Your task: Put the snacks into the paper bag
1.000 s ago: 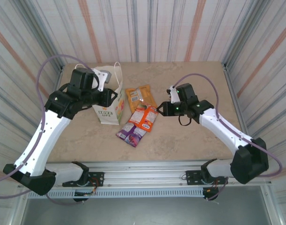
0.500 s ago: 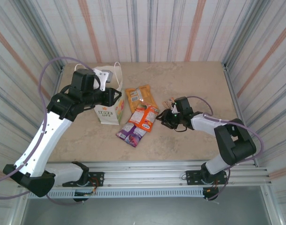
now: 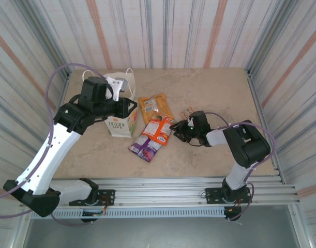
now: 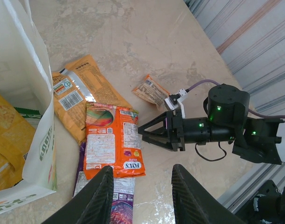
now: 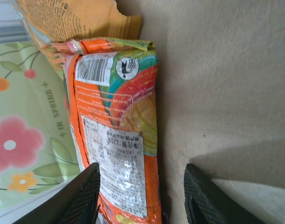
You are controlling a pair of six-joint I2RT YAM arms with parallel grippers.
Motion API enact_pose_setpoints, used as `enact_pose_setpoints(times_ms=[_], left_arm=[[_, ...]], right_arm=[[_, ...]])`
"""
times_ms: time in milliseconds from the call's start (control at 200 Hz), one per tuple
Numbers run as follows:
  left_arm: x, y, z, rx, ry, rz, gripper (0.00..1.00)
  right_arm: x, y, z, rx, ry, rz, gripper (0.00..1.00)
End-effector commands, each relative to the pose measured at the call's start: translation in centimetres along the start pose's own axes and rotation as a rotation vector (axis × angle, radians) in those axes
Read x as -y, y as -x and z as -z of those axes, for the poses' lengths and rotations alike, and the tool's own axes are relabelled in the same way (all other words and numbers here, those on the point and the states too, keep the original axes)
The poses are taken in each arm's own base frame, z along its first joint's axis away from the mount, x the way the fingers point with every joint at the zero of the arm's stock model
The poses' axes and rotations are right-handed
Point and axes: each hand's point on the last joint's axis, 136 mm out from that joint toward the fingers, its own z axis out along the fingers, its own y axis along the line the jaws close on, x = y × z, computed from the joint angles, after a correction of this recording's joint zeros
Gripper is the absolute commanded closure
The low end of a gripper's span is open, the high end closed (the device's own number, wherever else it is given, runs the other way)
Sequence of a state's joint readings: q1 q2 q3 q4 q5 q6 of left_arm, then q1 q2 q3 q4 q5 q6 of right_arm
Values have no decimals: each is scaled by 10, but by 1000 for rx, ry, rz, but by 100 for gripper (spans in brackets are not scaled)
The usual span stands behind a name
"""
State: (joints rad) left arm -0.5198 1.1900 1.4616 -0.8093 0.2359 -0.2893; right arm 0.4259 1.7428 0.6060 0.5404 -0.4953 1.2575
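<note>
Beige marbled table (image 3: 214, 93) boxed in by striped corrugated walls. Upright on its left part: white paper bag (image 3: 120, 123) with thin handles and green-and-orange print, mouth open, a yellow-orange packet (image 4: 9, 140) already lying inside.

Just right of the bag, flat on the table: glossy red-orange snack packet (image 3: 160, 129), overlapping a purple packet (image 3: 145, 146) at its near end and a longer orange packet (image 3: 153, 105) at its far end. Near the bag, seemingly not touching it. Long axis near-to-far, far end tipped a little to the right, barcode toward that far end.

Right gripper (image 4: 142, 130) low over the table, immediately right of that packet, jaws apart and holding nothing, tips aimed leftward at the packet's right long edge. Approach therefore across the short axis, judging by the top and left wrist views. In the right wrist view, packet running up the frame, off toward the left-hand finger (image 5: 84, 196) rather than centred in the gap. Probably calls for a small shift before closing.

Small brown bar (image 4: 151, 91) just beyond the right gripper, on the far side.

Left gripper (image 4: 142, 175) hanging beside the bag's right wall, jaws apart, empty. Higher above the packet than the right one, so right arm the nearer. Bag further left, past the packet.
</note>
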Motion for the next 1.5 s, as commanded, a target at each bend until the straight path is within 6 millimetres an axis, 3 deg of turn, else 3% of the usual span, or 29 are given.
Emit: enact_pose_setpoints(times_ms=[0, 341, 521, 726, 1067, 1323, 1498], left_arm=[[8, 7, 6, 27, -24, -7, 62], [9, 8, 4, 27, -28, -12, 62], [10, 9, 1, 22, -32, -15, 62], [9, 11, 2, 25, -27, -27, 62], [17, 12, 1, 32, -73, -23, 60], [29, 15, -4, 93, -174, -4, 50], [43, 19, -9, 135, -272, -4, 44]], right_arm=[[0, 0, -6, 7, 36, -29, 51], [0, -4, -26, -8, 88, -43, 56], [-4, -4, -29, 0, 124, -37, 73], [-13, -2, -12, 20, 115, 52, 89], [-67, -3, 44, 52, 144, 383, 97], [-122, 5, 118, 111, 315, 604, 100], [-166, 4, 165, 59, 477, 709, 100]])
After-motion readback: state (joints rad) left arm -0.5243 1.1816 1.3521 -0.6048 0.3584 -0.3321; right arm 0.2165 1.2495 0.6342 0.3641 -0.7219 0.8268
